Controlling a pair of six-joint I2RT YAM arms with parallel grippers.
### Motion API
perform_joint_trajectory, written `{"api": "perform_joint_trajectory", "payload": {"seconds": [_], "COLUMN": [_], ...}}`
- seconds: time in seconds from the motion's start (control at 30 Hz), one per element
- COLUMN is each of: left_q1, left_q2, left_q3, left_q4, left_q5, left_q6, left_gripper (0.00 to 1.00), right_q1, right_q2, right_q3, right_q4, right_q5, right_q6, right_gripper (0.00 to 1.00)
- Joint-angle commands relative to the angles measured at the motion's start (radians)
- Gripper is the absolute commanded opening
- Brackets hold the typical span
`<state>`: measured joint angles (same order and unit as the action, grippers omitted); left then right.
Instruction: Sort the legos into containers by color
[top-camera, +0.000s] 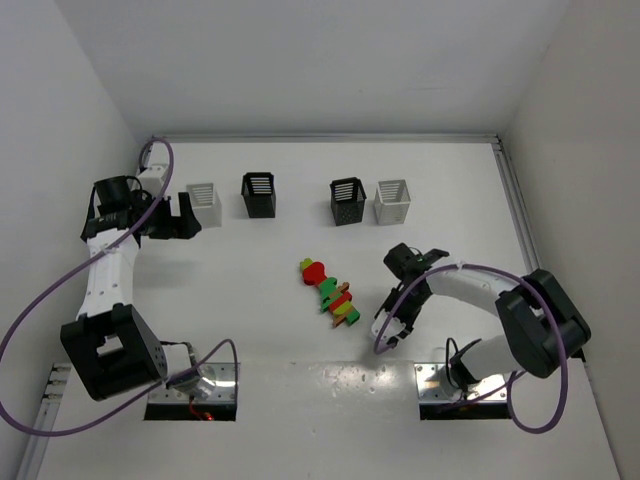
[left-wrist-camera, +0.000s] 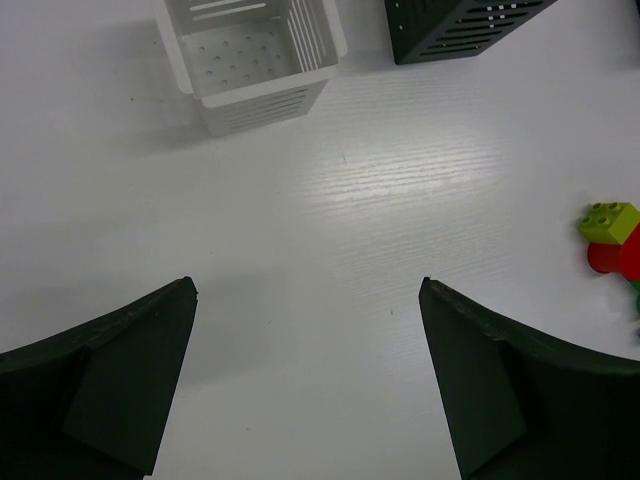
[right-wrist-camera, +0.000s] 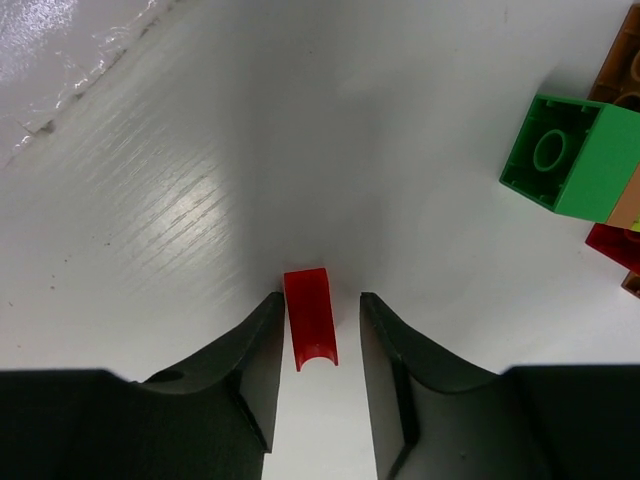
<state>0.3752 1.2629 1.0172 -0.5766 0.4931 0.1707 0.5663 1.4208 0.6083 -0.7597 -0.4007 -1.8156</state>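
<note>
Right wrist shows my right gripper (right-wrist-camera: 320, 300) narrow but unclamped around a red lego (right-wrist-camera: 308, 325), off-centre; I fear it skidding away.

You're looking at a white bench (top-camera: 250, 300) with a faint wood grain, glossy along its near edge. White walls (top-camera: 300, 60) close it in left, far and right. A metal rail (top-camera: 512, 190) follows the right edge. A shiny left plate (top-camera: 215, 378) and right plate (top-camera: 432, 380) lie near.
</note>
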Motion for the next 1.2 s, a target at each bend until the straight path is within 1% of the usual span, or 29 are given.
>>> {"api": "perform_joint_trajectory", "payload": {"seconds": [0.0, 0.03, 0.13, 0.23, 0.3, 0.37, 0.47, 0.5, 0.53, 0.57, 0.6, 0.63, 0.67, 0.7, 0.73, 0.77, 0.8, 0.83, 0.9, 0.93, 1.0, 1.03, 1.1, 1.13, 1.17], "left_q1": [0.013, 0.013, 0.013, 0.013, 0.013, 0.013, 0.013, 0.013, 0.013, 0.013, 0.013, 0.013, 0.013, 0.013, 0.013, 0.013, 0.013, 0.013, 0.013, 0.013, 0.013, 0.013, 0.013, 0.013, 0.013], "left_q2": [0.004, 0.004, 0.004, 0.004, 0.004, 0.004, -0.005, -0.005, -0.016, -0.016, -0.016, -0.016, -0.016, -0.016, -0.016, -0.016, -0.016, -0.016, -0.025, -0.025, -0.034, -0.043, -0.054, -0.054, -0.054], "left_q3": [0.024, 0.024, 0.024, 0.024, 0.024, 0.024, 0.024, 0.024, 0.014, 0.014, 0.014, 0.003, 0.003, 0.003, 0.003, 0.003, 0.003, 0.003, -0.006, -0.006, -0.006, -0.017, -0.017, -0.028, -0.028], "left_q4": [0.012, 0.012, 0.012, 0.021, 0.021, 0.021, 0.021, 0.021, 0.030, 0.031, 0.040, 0.040, 0.050, 0.050, 0.050, 0.050, 0.050, 0.050, 0.050, 0.050, 0.050, 0.050, 0.060, 0.060, 0.060], "left_q5": [0.012, 0.012, 0.012, 0.012, 0.012, 0.012, 0.003, 0.002, 0.002, 0.002, 0.002, 0.002, 0.002, 0.002, 0.002, 0.002, 0.002, 0.002, -0.008, -0.008, -0.017, -0.018, -0.027, -0.027, -0.027], "left_q6": [-0.016, -0.016, -0.016, -0.016, -0.016, -0.016, -0.016, -0.016, -0.025, -0.025, -0.025, -0.025, -0.034, -0.034, -0.034, -0.034, -0.034, -0.034, -0.034, -0.034, -0.034, -0.034, -0.034, -0.034, -0.034], "left_gripper": [1.00, 1.00, 1.00, 1.00, 1.00, 1.00, 1.00, 1.00, 1.00, 1.00, 1.00, 1.00, 1.00, 1.00, 1.00, 1.00, 1.00, 1.00, 1.00, 1.00, 1.00, 1.00, 1.00, 1.00, 1.00], "right_q1": [0.007, 0.007, 0.007, 0.007, 0.007, 0.007, 0.007, -0.002, -0.012, -0.013, -0.013, -0.025, -0.025, -0.025, -0.034, -0.034, -0.034, -0.034, -0.045, -0.057, -0.066, -0.081, -0.097, -0.112, -0.124], "right_q2": [0.026, 0.026, 0.038, 0.047, 0.056, 0.056, 0.047, 0.047, 0.047, 0.064, 0.076, 0.102, 0.112, 0.112, 0.112, 0.112, 0.124, 0.133, 0.188, 0.210, 0.283, 0.308, 0.357, 0.392, 0.405], "right_q3": [0.010, 0.010, 0.001, -0.008, -0.008, 0.017, 0.057, 0.112, 0.146, 0.184, 0.264, 0.306, 0.371, 0.398, 0.441, 0.462, 0.484, 0.507, 0.588, 0.640, 0.695, 0.753, 0.809, 0.849, 0.861], "right_q4": [0.013, 0.013, 0.022, 0.022, 0.022, 0.022, 0.034, 0.034, 0.058, 0.081, 0.108, 0.124, 0.146, 0.169, 0.230, 0.265, 0.305, 0.344, 0.410, 0.446, 0.465, 0.465, 0.476, 0.500, 0.513], "right_q5": [0.002, 0.011, 0.023, 0.023, 0.023, 0.023, -0.061, -0.088, -0.146, -0.168, -0.182, -0.217, -0.239, -0.257, -0.291, -0.303, -0.303, -0.291, -0.236, -0.213, -0.161, -0.142, -0.118, -0.083, -0.073], "right_q6": [-0.028, -0.019, -0.010, 0.028, 0.062, 0.091, 0.249, 0.309, 0.460, 0.558, 0.660, 0.814, 0.873, 0.936, 1.064, 1.131, 1.201, 1.328, 1.415, 1.487, 1.539, 1.593, 1.647, 1.699, 1.719], "right_gripper": [0.36, 0.36, 0.30, 0.23, 0.20, 0.15, 0.13, 0.12, 0.11, 0.11, 0.07, 0.06, 0.05, 0.04, 0.04, 0.04, 0.04, 0.04, 0.04, 0.04, 0.02, 0.02, 0.02, 0.02, 0.02]}}
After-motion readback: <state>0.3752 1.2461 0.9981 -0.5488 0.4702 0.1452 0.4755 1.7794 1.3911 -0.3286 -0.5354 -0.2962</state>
